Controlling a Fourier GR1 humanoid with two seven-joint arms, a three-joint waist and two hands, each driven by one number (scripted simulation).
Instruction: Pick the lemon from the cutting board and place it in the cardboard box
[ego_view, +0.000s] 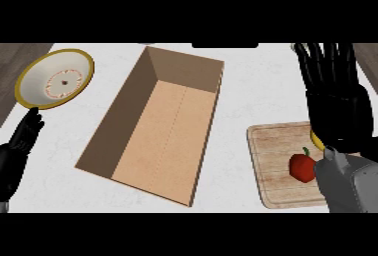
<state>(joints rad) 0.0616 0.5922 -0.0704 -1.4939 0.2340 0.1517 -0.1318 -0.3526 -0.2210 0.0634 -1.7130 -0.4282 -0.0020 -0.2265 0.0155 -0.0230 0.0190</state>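
the right hand (336, 95) hung over the far part of the wooden cutting board (275, 170), its fingers (325, 62) stretched out long and straight toward the top of the view, closed on nothing. the lemon (316, 139) showed only as a thin yellow sliver at the hand's lower left edge, lying on the board and mostly hidden under the palm; whether the hand touched it could not be told. just beside it, nearer the robot, a red bell pepper (301, 166) with a green stem sat on the same board.

the open cardboard box (125, 120) lay well to the left on the white worktop (258, 85), with nothing inside. beyond it, a yellow-rimmed plate (55, 78) sat near the far left corner. the left hand (18, 150) rested at the left edge, fingers relaxed and pointing up, holding nothing.

a lemon is likely light, firm and a little waxy, so it may roll or slip out of a shallow pinch. the better hold would probably be across its fat middle, fingers on one side and thumb on the other, keeping clear of the pepper.
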